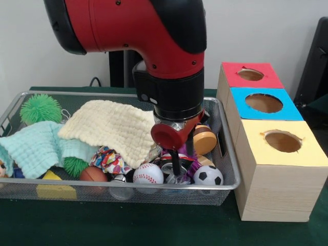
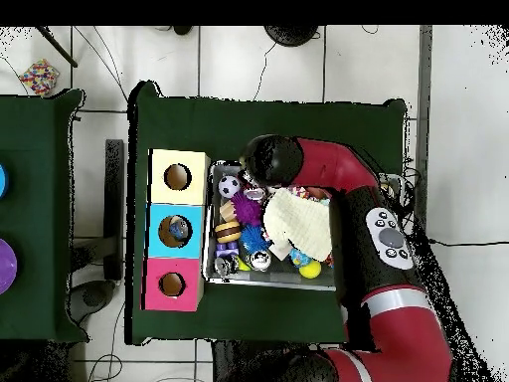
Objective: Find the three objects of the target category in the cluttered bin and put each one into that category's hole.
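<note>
While arm hung over bin (image 1: 228, 154), gripper (image 1: 176, 168) sat down among balls near baseball (image 1: 148, 174) at front edge; finger state unreadable.

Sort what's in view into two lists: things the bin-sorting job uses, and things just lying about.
Job:
gripper, down in the bin
mesh bin
box with three holes
baseball
soccer ball
small football

Lying about:
yellow cloth
mint cloth
green spiky ball

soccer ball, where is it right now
In the front view the soccer ball sits in the wire bin's near right corner, right of the baseball, beside the yellow-topped box.
</note>
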Controlling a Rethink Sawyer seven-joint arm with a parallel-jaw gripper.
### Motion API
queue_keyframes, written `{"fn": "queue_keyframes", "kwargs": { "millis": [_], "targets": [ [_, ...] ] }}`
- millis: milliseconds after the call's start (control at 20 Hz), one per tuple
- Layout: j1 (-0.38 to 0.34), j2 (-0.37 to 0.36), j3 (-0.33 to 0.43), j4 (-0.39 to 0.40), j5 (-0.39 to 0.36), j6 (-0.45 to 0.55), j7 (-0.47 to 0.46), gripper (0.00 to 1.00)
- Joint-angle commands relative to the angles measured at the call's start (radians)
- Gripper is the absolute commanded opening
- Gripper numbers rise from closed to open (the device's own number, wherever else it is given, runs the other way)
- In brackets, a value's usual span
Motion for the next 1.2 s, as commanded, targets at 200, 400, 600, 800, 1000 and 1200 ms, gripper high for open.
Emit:
{"fn": "queue_keyframes", "kwargs": {
  "millis": [200, 400, 600, 800, 1000, 1200],
  "targets": [
    [0.013, 0.067, 0.004, -0.046, -0.074, 0.058, 0.028, 1.00],
    [0.009, 0.067, 0.004, -0.042, -0.085, 0.047, 0.034, 1.00],
    [0.025, 0.075, -0.018, -0.065, -0.107, 0.054, 0.054, 1.00],
    [0.044, 0.076, -0.061, -0.091, -0.146, 0.078, 0.059, 1.00],
    [0.053, 0.096, -0.076, -0.110, -0.168, 0.089, 0.057, 1.00],
    [0.065, 0.116, -0.076, -0.128, -0.171, 0.105, 0.058, 1.00]
  ]
}}
